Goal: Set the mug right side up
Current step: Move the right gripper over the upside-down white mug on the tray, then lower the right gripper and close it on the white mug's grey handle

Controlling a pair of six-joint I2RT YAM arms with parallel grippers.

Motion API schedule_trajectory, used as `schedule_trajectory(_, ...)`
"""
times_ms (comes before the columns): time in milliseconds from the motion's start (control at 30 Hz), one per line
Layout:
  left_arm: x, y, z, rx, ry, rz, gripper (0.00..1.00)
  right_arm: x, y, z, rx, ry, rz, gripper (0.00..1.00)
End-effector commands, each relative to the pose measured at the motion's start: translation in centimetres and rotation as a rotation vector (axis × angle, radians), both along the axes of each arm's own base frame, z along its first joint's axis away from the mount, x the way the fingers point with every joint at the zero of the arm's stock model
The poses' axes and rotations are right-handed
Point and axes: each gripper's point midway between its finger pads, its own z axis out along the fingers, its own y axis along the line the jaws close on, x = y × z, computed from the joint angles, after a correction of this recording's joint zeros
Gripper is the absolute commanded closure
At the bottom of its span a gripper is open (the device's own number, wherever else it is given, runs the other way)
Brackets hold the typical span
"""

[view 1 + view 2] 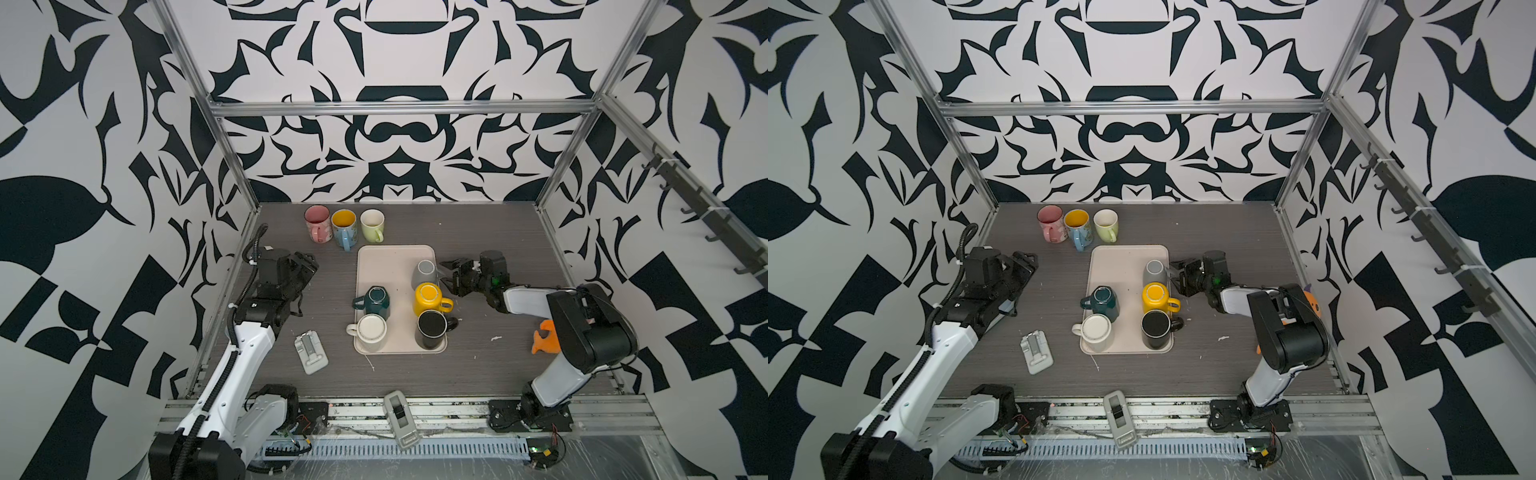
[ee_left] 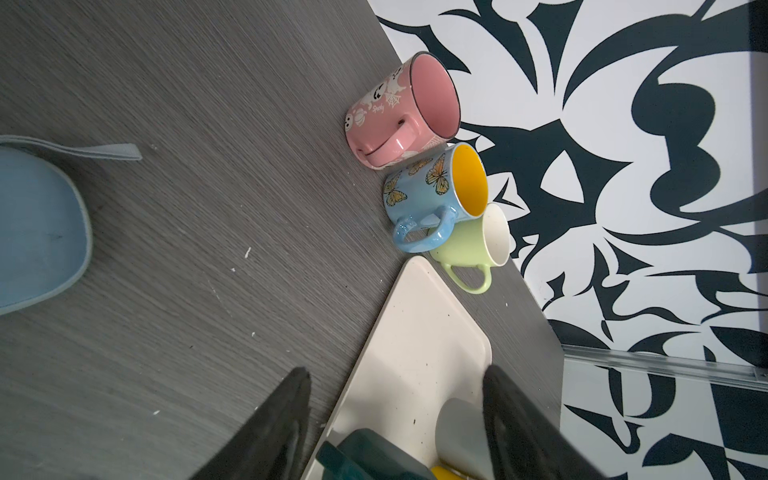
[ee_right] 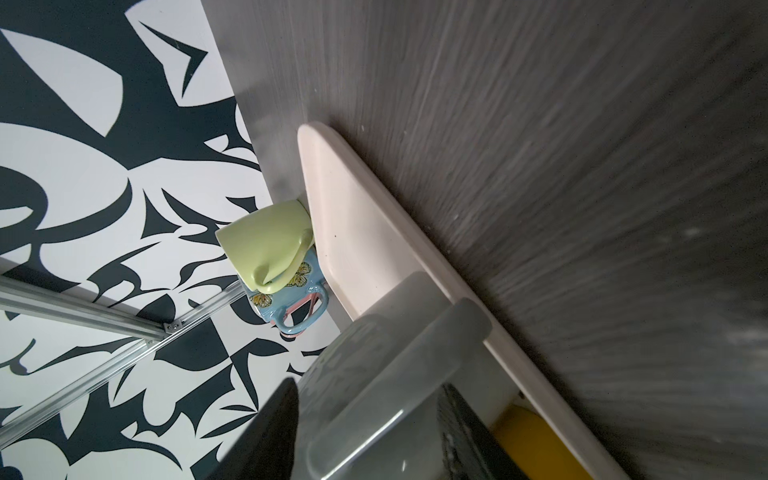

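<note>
- Grey mug [image 1: 424, 272] stood inverted on the tray [image 1: 386, 257], far right corner
- Right tool [image 1: 444, 273] flanked it, jaws apart; grip could not be told
- Left tool [image 2: 397, 372] stood spread, empty, left of tray

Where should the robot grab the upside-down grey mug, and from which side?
The handle, from the right side. The grey mug stands rim-down at the right edge of the tray, and its handle sticks out toward the right pincer, whose open jaws sit either side of it in the right wrist view. The round body looks harder to pinch.
</note>
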Motion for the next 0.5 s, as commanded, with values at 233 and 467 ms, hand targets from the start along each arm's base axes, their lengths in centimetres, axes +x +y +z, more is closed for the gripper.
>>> schedule_trajectory(233,-0.1,0.3,-0.1,0.014,0.017,0.012,0.31,2.3,0.5,2.8,0.035,-0.115,-0.025,0.48)
schedule_trajectory(467,0.3,0.1,-0.2,0.009,0.023,0.007,0.31,3.5,0.8,2.8,0.068,-0.140,-0.034,0.62)
